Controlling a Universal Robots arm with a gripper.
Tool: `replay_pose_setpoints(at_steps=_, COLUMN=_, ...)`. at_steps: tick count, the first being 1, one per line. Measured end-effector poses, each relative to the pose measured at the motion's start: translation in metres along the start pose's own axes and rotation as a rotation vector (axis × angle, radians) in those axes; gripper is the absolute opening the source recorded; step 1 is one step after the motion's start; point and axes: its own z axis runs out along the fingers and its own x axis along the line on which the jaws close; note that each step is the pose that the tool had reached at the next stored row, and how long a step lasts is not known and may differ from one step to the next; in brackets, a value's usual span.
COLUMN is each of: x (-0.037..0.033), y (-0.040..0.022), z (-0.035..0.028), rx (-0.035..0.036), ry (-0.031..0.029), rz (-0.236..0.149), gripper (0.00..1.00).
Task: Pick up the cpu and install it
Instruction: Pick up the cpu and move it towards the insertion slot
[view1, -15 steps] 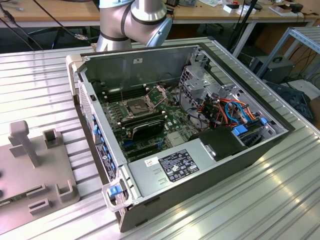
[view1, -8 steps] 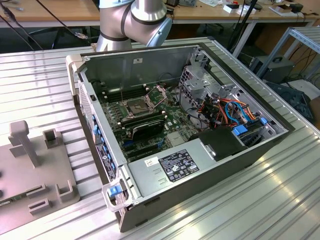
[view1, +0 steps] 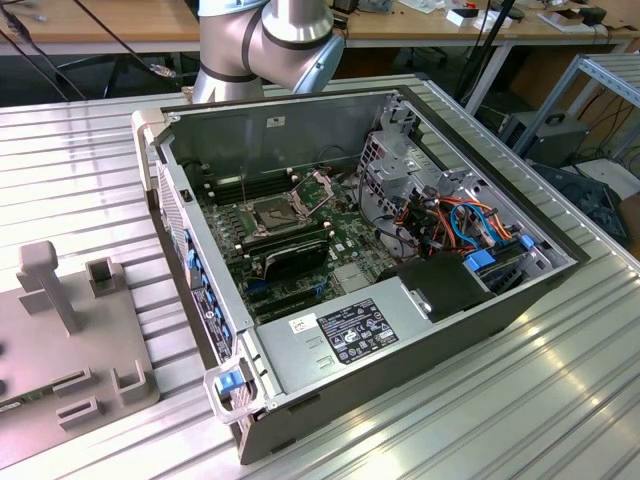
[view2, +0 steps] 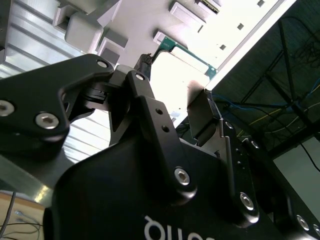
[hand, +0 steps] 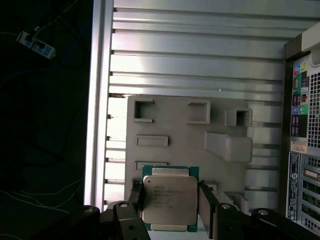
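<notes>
**Position.** The cpu (hand: 169, 200) sits between the two fingers (hand: 207, 200) of the gripper (hand: 171, 192). Its metal top faces the first wrist view, and its green substrate shows as a thin border. The fingers are closed in against two opposite edges of the chip with no gap visible on either side, so the grip is judged to be made. It cannot be told whether the chip rests on its support or hangs just clear of it.

Beneath the chip lies the grey fixture plate (hand: 175, 127). The cpu is over the plate margin opposite the row of three open pockets. The plate lies on the ridged table (hand: 200, 65), close to one table edge. The open computer case (view1: 300, 120) occupies the middle of the table, close beside the plate.

**Grasp, recommended practice (a judgement):**
1. Bear on the substrate edges only, and keep the pads off the underside contacts.
2. Hold the chip level, with equal overhang at both fingers.
3. Apply only enough force to prevent slip, since so thin a part would likely flex or chip.
4. Lift square to the plate, clear of the raised block (hand: 227, 146) near the chip.

**Parts count:**
- cpu: one.
- gripper: one, with two fingers.
- fixture plate: one, showing three open pockets, two slim slots and one raised block.
- computer case: one.
- socket (view1: 275, 215): one, uncovered, with its frame (view1: 318, 185) hinged up.
</notes>
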Motion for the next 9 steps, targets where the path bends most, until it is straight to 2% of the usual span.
replay_pose_setpoints(at_steps=6, x=-0.0002, y=0.0, z=-0.0004, rx=0.0001, ry=0.0002, rz=0.0, gripper=0.54)
replay_pose_setpoints(at_steps=9, x=-0.0026, y=-0.0001, z=-0.0003, rx=0.0, ry=0.0001, rz=0.0, gripper=0.54)
